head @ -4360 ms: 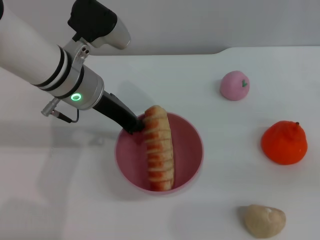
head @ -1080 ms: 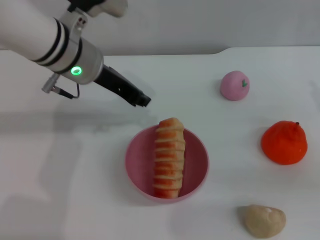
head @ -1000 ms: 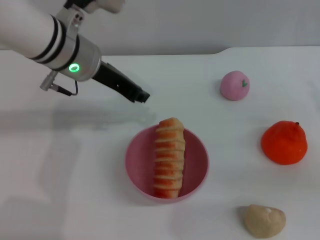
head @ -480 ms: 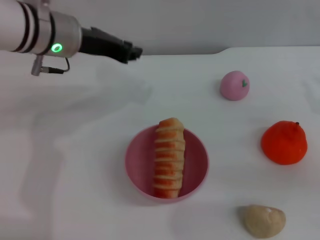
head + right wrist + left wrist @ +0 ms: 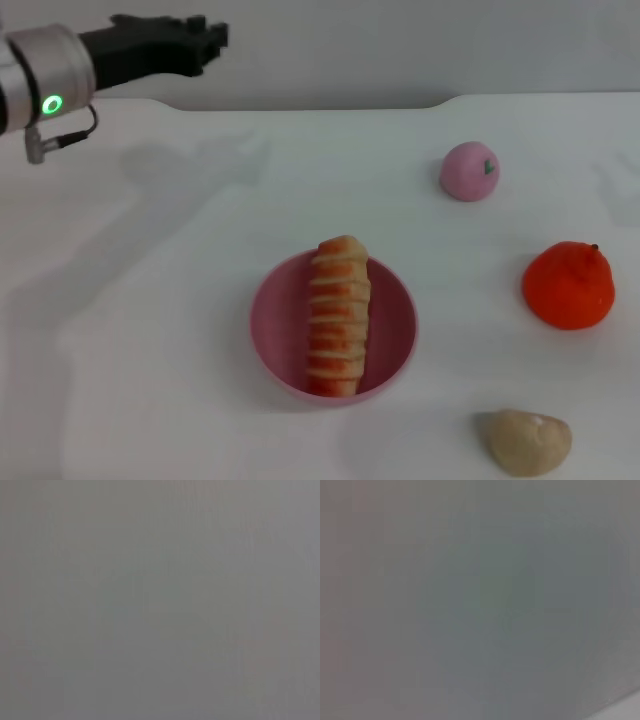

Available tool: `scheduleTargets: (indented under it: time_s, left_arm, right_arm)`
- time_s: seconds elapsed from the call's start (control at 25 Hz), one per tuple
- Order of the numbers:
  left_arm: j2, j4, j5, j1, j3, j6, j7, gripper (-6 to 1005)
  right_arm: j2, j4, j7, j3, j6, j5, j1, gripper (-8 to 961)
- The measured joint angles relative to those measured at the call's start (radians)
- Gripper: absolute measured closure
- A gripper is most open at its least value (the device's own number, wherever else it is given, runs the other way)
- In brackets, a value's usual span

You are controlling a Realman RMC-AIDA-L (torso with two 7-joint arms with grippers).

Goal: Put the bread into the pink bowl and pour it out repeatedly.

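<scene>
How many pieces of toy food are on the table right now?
4. The bread lies in the pink bowl; a pink ball sits far right, an orange fruit nearer, and a beige lump nearest. Nothing seems hidden.

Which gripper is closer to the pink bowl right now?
The left. The left gripper is raised at the table's far-left corner, well away from the pink bowl that holds the bread. The right gripper is not in any view, so its distance cannot be judged.

text: none legible | labels — none seen | wrist views: seemingly blank
</scene>
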Motion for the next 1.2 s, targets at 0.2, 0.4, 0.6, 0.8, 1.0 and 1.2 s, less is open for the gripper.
scheduleTargets:
  time_s: [0.2,0.4,0.6,0.8,1.0,1.2]
  left_arm:
    - [0.000,0.000,-0.243,0.091,0.054,0.107,0.214,726]
    - [-0.005,-0.017,-0.492,0.158,0.108,0.178,0.463,724]
    - [-0.005,-0.066,-0.758,0.195,0.132,0.177,0.699,722]
    - [-0.006,-0.186,-1.051,0.211,0.127,0.047,0.976,720]
    - [-0.006,-0.363,-1.322,0.215,0.120,-0.153,1.212,717]
    - [-0.010,-0.495,-1.493,0.224,0.124,-0.292,1.384,715]
  right_arm:
    - [0.000,0.001,0.000,-0.006,0.004,0.000,0.009,582]
    - [0.001,0.010,-0.022,-0.009,0.006,0.000,0.019,582]
    - [0.000,0.034,-0.026,-0.019,0.009,0.000,0.037,582]
    - [0.000,0.042,-0.047,-0.028,0.012,0.000,0.046,582]
    - [0.000,0.052,-0.062,-0.044,0.013,0.000,0.049,582]
    - [0.000,0.075,-0.102,-0.045,0.014,0.007,0.054,582]
